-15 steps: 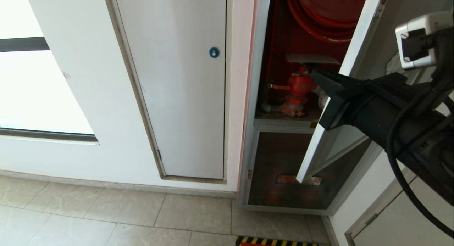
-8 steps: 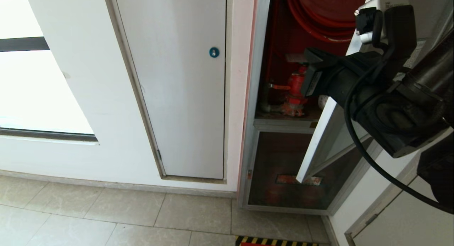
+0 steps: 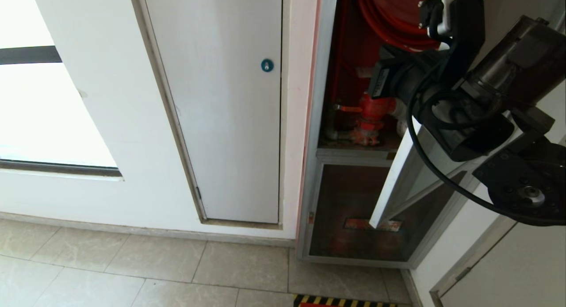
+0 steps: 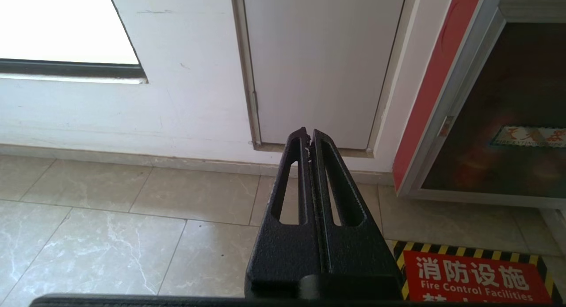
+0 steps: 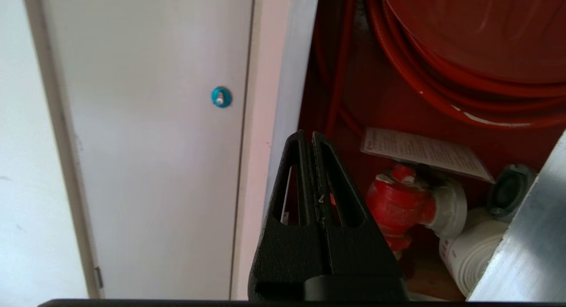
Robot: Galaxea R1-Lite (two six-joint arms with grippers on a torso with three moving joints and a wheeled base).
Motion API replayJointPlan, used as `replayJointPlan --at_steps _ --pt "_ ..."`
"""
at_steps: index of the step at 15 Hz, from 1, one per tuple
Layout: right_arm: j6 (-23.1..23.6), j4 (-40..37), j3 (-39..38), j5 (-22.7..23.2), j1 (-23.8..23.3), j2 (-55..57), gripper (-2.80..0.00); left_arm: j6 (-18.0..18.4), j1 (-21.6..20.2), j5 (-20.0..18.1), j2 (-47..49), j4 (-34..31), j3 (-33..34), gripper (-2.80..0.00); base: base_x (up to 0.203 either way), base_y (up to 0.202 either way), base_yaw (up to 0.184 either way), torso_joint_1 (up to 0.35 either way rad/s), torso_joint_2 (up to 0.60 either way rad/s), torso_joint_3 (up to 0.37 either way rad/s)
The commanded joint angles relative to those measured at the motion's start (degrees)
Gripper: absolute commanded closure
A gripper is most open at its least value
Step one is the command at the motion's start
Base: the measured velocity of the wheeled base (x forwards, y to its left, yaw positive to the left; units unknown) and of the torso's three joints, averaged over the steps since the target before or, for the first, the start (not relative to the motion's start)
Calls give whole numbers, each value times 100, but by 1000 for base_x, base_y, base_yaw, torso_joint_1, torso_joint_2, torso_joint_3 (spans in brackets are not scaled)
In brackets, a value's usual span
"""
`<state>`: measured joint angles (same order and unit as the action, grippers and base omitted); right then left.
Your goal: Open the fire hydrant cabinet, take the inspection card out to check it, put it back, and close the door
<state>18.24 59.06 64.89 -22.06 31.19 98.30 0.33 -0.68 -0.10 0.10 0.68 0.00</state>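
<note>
Only the right wrist view showed the inspection card [image 5: 424,153]: a white printed sheet lying tilted above the red hydrant valve [image 5: 400,205], inside the fire hydrant cabinet [image 5: 353,99]. In the head view the arm hid that spot, though the valve [image 3: 373,114] and the red hose coil [image 3: 389,19] showed through the opening. The left wrist view took in the floor, with a red floor sign [image 4: 475,280] edged in yellow and black stripes, and the cabinet's lower glass panel [image 4: 499,121].

The cabinet stood open, its door [image 3: 398,183] swung outward on the right. Inside lay the hose coil [image 5: 464,55], the valve, the card and a rolled white hose [image 5: 473,254] at the bottom. Left of the cabinet was a white panel door [image 3: 221,121] with a blue lock [image 3: 266,65].

The right gripper [image 5: 309,139] was closed, fingers pressed together and holding nothing, pointing into the cabinet opening just beside its silver frame, apart from the card. The left gripper [image 4: 308,136] was likewise closed and empty, high above the floor tiles.
</note>
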Motion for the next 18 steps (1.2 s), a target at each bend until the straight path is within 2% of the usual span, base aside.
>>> replayJointPlan --at_steps 1,6,18 --pt "17 34 110 -45 -48 93 0 2 -2 1 8 2 26 0 0 0 0 0 0 0" --pt "57 37 226 -201 -289 146 0 2 -2 1 8 2 26 0 0 0 0 0 0 0" --pt "75 35 24 -624 -298 -294 0 2 -2 1 8 2 26 0 0 0 0 0 0 0"
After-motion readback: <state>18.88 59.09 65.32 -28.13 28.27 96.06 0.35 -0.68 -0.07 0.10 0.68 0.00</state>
